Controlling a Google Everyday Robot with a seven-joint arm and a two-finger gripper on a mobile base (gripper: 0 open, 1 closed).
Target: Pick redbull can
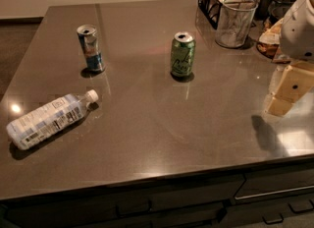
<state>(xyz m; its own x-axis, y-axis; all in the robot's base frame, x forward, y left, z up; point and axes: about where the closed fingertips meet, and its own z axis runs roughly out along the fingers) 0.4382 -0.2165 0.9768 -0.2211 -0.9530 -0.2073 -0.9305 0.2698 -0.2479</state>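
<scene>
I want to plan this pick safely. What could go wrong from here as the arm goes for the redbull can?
1. The gripper hangs at the right edge of the counter, the redbull can stands far left, and the green can stands between them: a straight reach might knock it over.
2. The redbull can is slim and upright: an off-centre touch could tip it.
3. The bottle lies on its side near it and could roll if bumped.

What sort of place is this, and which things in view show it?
Probably an office kitchenette or break room: a dark brown polished countertop over drawers with handles, a silver wire-mesh basket and black wire rack at the back. The robot's cream pincer hangs above its right side.
</scene>
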